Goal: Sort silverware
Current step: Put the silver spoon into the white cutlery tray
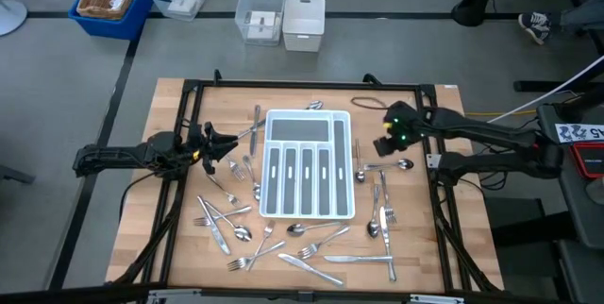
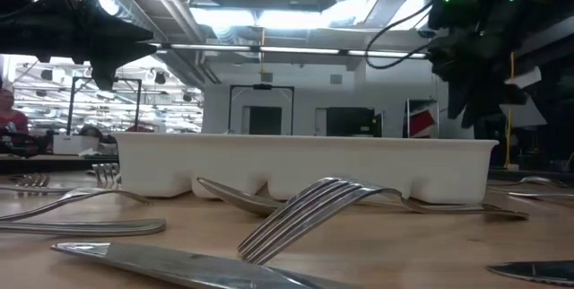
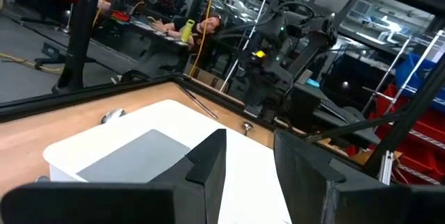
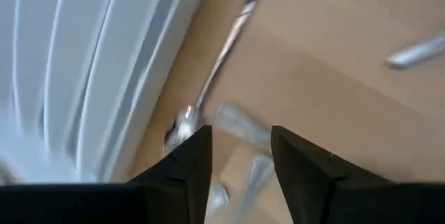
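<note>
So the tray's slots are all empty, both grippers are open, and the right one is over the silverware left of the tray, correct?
Not quite. The right gripper is over the silverware on the tray's right side, as the high view shows. The slots are empty, and both it and the left gripper are open.

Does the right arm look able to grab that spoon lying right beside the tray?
Probably yes: the right gripper hangs open just above the spoon, which lies beside the white tray with nothing covering it.

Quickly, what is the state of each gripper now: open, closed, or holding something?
Left gripper: open, holding nothing, beside the tray.
Right gripper: open, holding nothing, above silverware by the tray.
</note>
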Controlling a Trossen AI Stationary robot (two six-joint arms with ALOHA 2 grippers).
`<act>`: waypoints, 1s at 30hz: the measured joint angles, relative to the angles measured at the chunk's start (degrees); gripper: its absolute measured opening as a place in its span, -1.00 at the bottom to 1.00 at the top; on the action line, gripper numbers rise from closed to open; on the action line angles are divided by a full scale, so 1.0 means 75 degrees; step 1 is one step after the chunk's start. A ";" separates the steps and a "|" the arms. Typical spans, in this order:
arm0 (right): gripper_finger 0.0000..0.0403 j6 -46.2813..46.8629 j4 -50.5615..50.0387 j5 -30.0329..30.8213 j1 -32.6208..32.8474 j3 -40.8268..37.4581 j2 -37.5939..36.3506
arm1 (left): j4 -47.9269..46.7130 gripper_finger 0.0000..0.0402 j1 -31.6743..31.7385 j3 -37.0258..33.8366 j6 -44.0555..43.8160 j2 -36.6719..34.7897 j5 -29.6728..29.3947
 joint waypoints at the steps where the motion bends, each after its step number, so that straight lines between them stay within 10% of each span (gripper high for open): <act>1: -0.25 -0.0495 -0.0014 -0.0115 0.0011 0.0000 0.0086 | -0.0004 -0.45 0.0000 0.0000 0.0000 0.0000 0.0000; 14: -0.25 -0.3923 -0.1695 0.0762 0.0591 0.0012 0.1322 | -0.0035 -0.45 0.0000 0.0000 -0.0096 0.0000 -0.0006; 30: -0.25 -0.4101 -0.1906 0.1059 0.0708 0.0009 0.2839 | -0.0032 -0.45 0.0000 0.0000 -0.0012 0.0000 -0.0012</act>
